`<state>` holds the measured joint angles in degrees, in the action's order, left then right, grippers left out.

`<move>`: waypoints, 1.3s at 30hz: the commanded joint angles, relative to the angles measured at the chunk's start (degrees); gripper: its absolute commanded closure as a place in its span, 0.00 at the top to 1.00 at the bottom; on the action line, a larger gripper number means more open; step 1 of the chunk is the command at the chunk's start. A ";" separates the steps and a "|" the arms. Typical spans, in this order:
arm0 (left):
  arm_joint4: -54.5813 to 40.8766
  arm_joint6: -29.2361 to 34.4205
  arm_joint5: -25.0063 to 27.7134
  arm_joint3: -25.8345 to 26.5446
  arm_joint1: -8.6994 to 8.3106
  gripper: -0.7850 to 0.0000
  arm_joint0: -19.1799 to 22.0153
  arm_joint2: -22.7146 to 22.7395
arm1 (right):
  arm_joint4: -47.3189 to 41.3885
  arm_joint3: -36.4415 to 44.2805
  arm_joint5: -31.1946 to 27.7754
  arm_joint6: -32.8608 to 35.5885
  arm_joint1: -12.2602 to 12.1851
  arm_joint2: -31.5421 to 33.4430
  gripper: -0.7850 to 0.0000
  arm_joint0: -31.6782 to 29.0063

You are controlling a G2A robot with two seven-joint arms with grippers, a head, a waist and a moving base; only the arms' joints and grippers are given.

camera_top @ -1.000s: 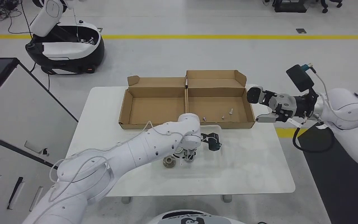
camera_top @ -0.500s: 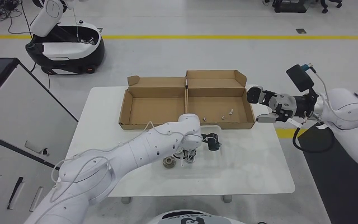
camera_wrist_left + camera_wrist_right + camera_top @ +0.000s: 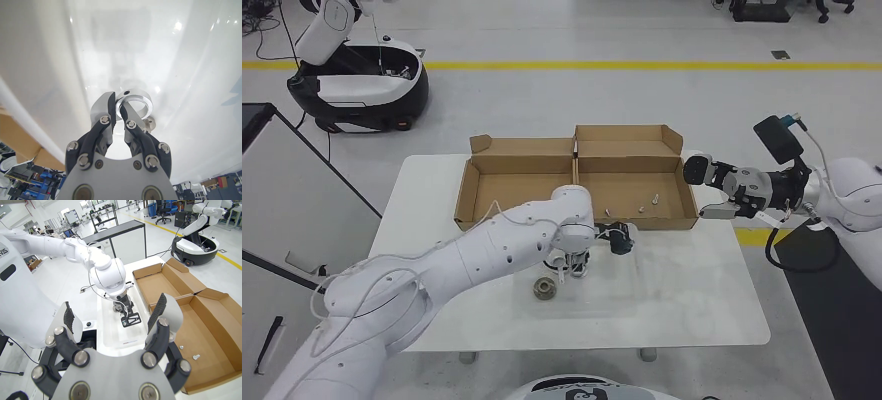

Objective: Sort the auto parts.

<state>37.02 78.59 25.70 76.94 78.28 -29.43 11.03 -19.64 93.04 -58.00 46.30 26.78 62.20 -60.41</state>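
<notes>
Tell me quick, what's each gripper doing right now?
Left gripper: closed on the wall of a metal ring, one finger inside it.
Right gripper: open, holding nothing.

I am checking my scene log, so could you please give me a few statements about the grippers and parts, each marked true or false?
1. The left gripper pinches the wall of a metal ring, one finger inside it. True.
2. The right gripper holds a screw. False: it is open and holds nothing.
3. Small parts lie in the cardboard box nearer the right gripper. True.
4. The gear-like part lies in a box. False: it lies on the table.
</notes>
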 commanded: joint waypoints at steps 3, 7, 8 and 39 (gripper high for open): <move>-0.12 -1.40 1.39 5.20 -4.14 0.00 -0.14 2.46 | 0.00 0.00 0.00 0.00 0.00 0.00 1.00 0.00; -0.88 -6.43 6.41 10.22 -9.50 0.00 -2.29 7.98 | 0.00 0.00 0.00 0.00 0.00 0.00 1.00 0.00; -0.73 -8.00 7.98 11.06 -10.98 0.00 -3.20 9.81 | 0.00 0.00 0.00 0.00 0.00 0.00 1.00 0.00; 29.98 -105.99 32.30 24.77 -34.82 0.00 -25.28 40.82 | 0.00 0.00 0.00 0.00 0.00 0.00 1.00 0.00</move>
<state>64.23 -20.76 58.00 102.22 43.79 -54.90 52.26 -19.64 93.04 -58.00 46.30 26.78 62.20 -60.41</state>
